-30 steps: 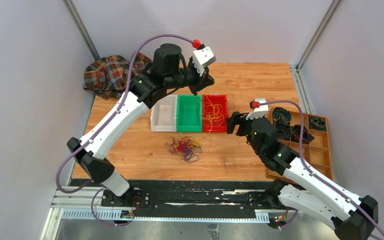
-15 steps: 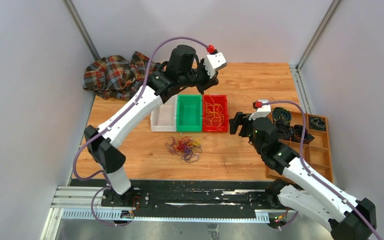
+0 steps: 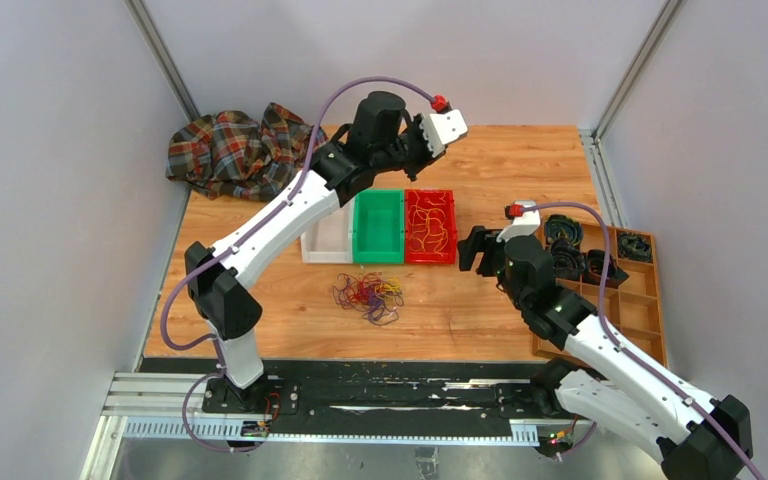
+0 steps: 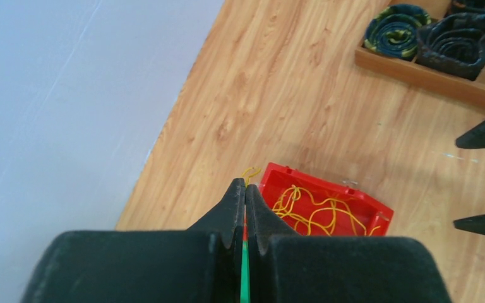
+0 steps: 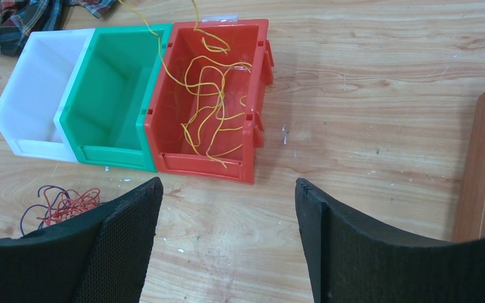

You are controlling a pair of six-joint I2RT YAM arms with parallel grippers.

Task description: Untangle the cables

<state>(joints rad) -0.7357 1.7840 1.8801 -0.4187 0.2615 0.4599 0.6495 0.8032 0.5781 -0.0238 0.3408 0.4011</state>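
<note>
A tangle of red, yellow and dark cables (image 3: 368,294) lies on the table in front of the bins; its edge shows in the right wrist view (image 5: 63,205). Several yellow cables (image 3: 427,228) lie in the red bin (image 3: 448,205). My left gripper (image 3: 412,170) hangs above the back of the red bin, shut on a yellow cable (image 4: 251,172) whose loop sticks out past the fingertips (image 4: 245,189). That strand (image 5: 160,53) trails down over the green bin's edge into the red bin (image 5: 259,95). My right gripper (image 3: 468,248) is open and empty (image 5: 227,189), low to the right of the red bin.
A white bin (image 3: 326,235) and a green bin (image 3: 378,226) stand left of the red one. A plaid cloth (image 3: 230,148) lies at the back left. A wooden divided tray (image 3: 650,300) holding black coiled rings sits at the right edge.
My left arm has swung right, from above the green bin to above the back of the red bin, still shut on the yellow cable. The right arm has barely moved.
</note>
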